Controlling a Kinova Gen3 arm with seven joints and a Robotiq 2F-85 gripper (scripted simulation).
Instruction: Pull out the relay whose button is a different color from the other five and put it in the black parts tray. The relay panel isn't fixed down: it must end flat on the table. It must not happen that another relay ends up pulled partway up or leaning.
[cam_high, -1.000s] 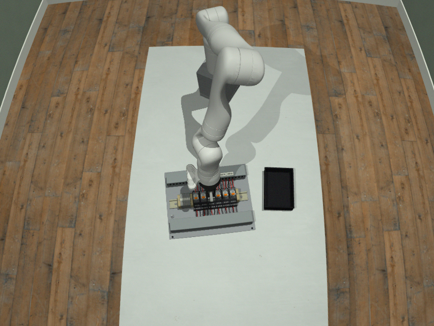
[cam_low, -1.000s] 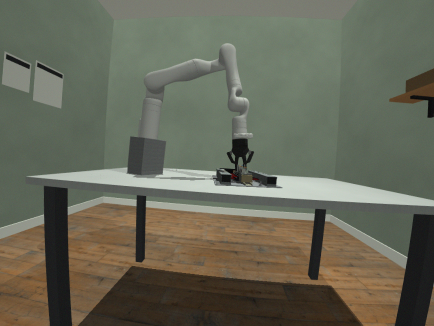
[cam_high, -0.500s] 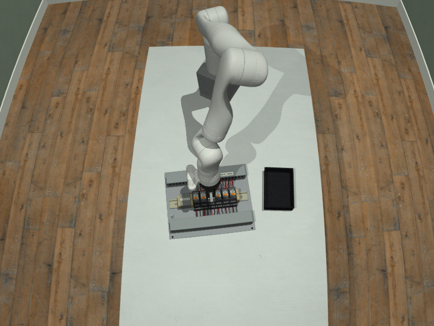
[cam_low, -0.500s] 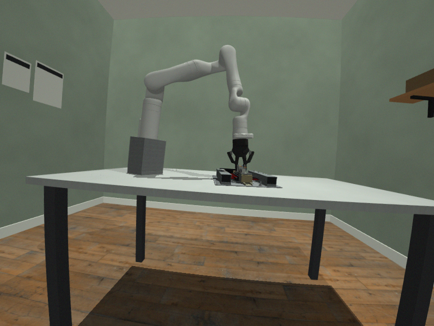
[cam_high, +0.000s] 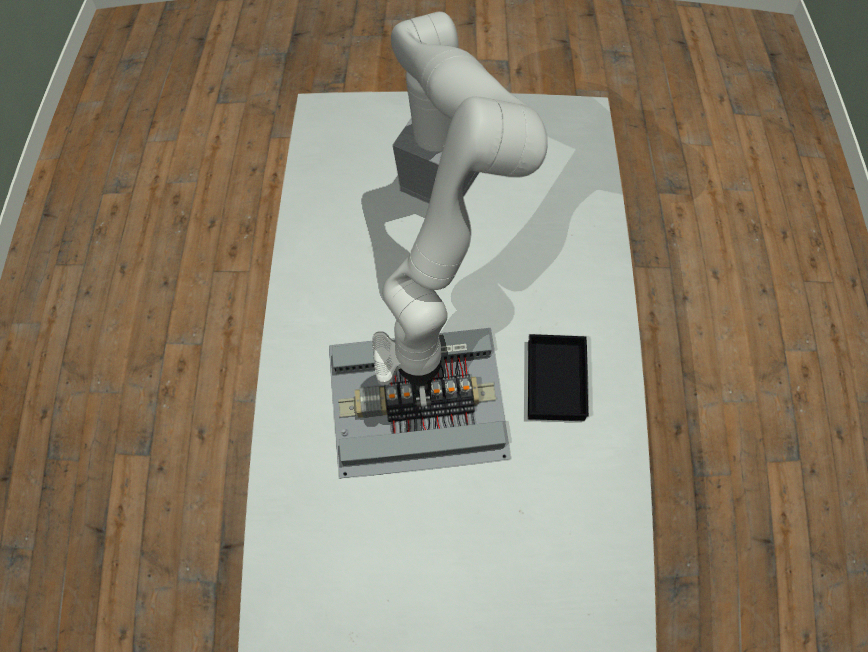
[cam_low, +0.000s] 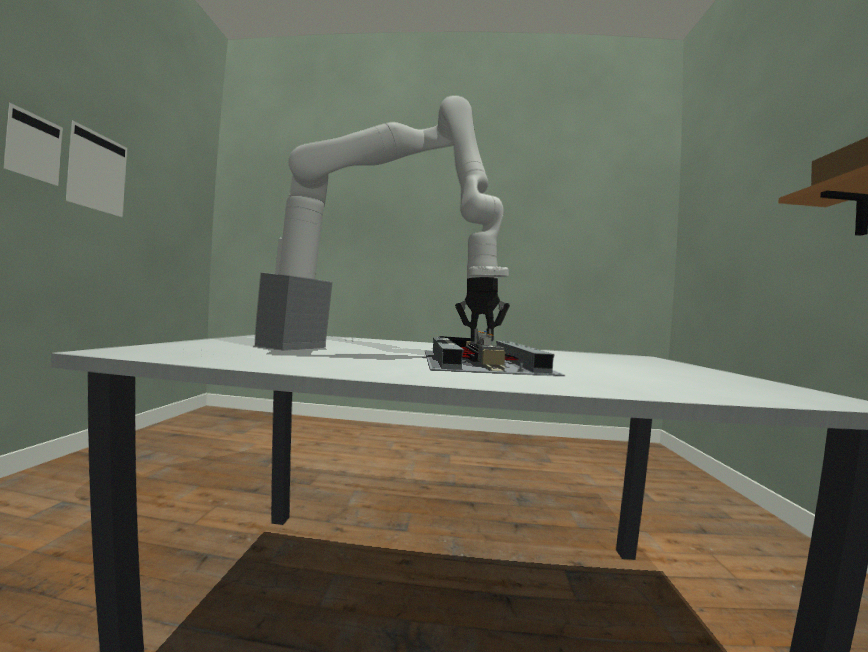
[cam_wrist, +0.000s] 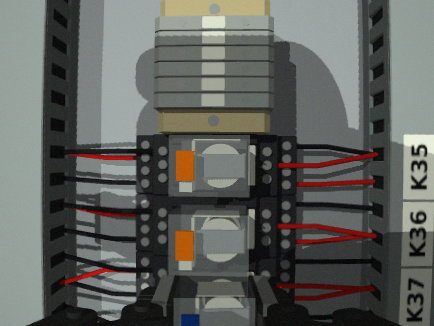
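Note:
The grey relay panel (cam_high: 415, 407) lies on the white table, and it also shows in the side view (cam_low: 491, 359). A row of relays sits on its rail; those I can see beside the gripper have orange buttons (cam_high: 450, 387). In the wrist view, two orange-button relays (cam_wrist: 210, 166) (cam_wrist: 210, 242) lie ahead of the fingers. My gripper (cam_wrist: 213, 299) (cam_high: 421, 391) points straight down over the middle of the row and is shut on the blue-button relay (cam_wrist: 212, 307) at the K37 position. I cannot tell whether that relay is lifted out of its socket. The black parts tray (cam_high: 557, 376) lies empty to the panel's right.
Slotted wire ducts (cam_wrist: 60, 165) run along both sides of the relay row, with red and black wires between. A stack of grey terminal blocks (cam_wrist: 214, 62) sits at the rail's end. The arm's grey base block (cam_high: 417, 168) stands at the table's far end.

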